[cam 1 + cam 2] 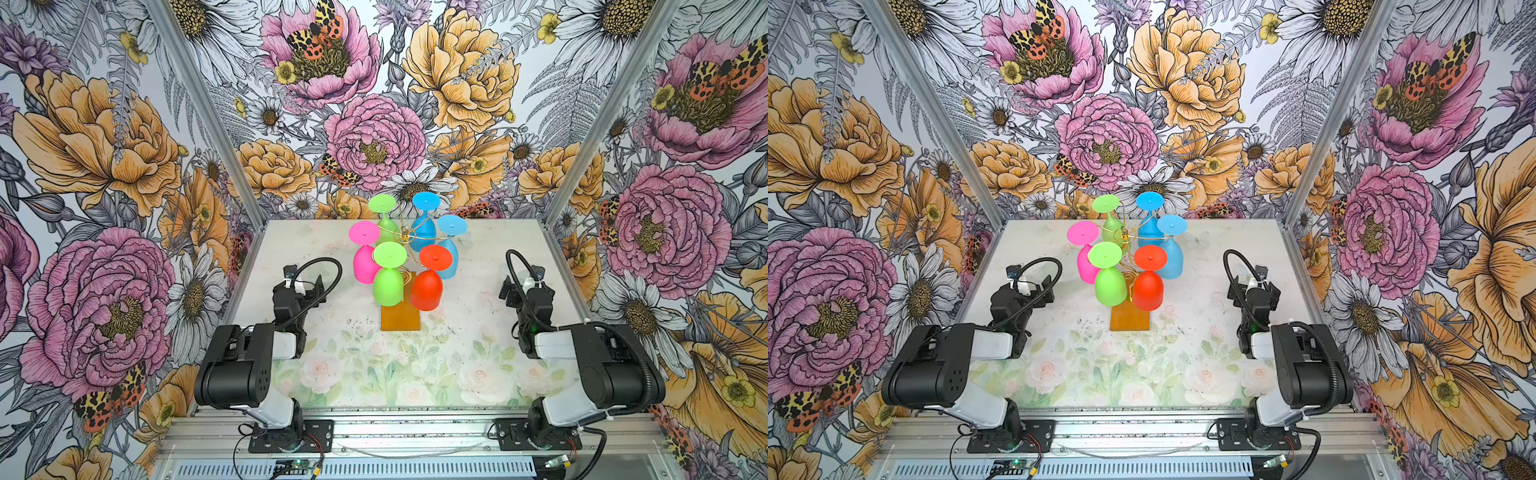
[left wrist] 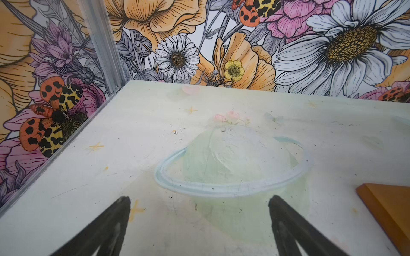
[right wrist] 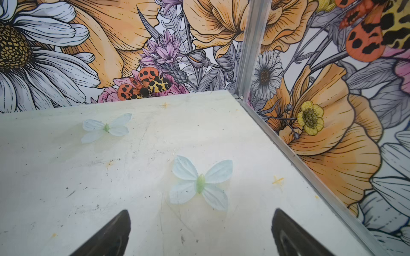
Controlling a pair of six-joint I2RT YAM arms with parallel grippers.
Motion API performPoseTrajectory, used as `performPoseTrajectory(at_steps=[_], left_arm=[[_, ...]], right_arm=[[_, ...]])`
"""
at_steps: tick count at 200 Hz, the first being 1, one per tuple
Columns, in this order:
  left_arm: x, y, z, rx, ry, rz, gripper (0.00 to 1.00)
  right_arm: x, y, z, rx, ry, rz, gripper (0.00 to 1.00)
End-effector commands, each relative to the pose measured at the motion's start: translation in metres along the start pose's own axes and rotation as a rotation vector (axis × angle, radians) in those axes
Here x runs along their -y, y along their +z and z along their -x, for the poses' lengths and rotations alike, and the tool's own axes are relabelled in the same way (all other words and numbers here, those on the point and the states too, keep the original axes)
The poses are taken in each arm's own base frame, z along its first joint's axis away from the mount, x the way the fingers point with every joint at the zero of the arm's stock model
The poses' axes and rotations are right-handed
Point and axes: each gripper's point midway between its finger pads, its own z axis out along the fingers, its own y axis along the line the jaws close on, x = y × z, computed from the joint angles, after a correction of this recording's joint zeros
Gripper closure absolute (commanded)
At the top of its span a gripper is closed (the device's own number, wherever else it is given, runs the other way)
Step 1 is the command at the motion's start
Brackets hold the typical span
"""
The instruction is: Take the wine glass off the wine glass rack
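Six glasses hang on one rack (image 1: pixel 405 237), feet up and bowls down: a near green glass (image 1: pixel 387 286), a far green glass (image 1: pixel 387 224), a pink glass (image 1: pixel 365 266), a red glass (image 1: pixel 426 291), a deep blue glass (image 1: pixel 423 228) and a pale blue glass (image 1: pixel 449 259). All are in bright, solid colours.

The rack is thin gold wire with curled arms on a central stem, set on a flat amber base (image 1: pixel 401 321). It stands mid-counter (image 1: pixel 457 332), toward the far side, between two arms, and neither arm touches it.

The left fingers (image 2: pixel 106 228) are spread wide over bare counter and hold nothing. The right fingers (image 3: pixel 111 232) are equally wide and empty, above the counter near one of two pale printed butterflies (image 3: pixel 199 184).
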Motion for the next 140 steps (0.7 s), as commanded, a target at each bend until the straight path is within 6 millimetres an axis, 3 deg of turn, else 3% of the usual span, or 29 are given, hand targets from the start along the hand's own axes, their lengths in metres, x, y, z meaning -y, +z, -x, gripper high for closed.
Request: performPoseTrajectory(at_steps=[1,140], left_arm=[[0.0009,0.0023,0.0128,0.038,-0.008,-0.027,0.01],[-0.0008,0.0018,0.0128,0.041,-0.014,-0.027,0.01]], right_arm=[[-0.0051,0.0022,0.0087,0.023,-0.009,0.018,0.00],[-0.0053,0.0024,0.0095,0.025,-0.008,0.018,0.01]])
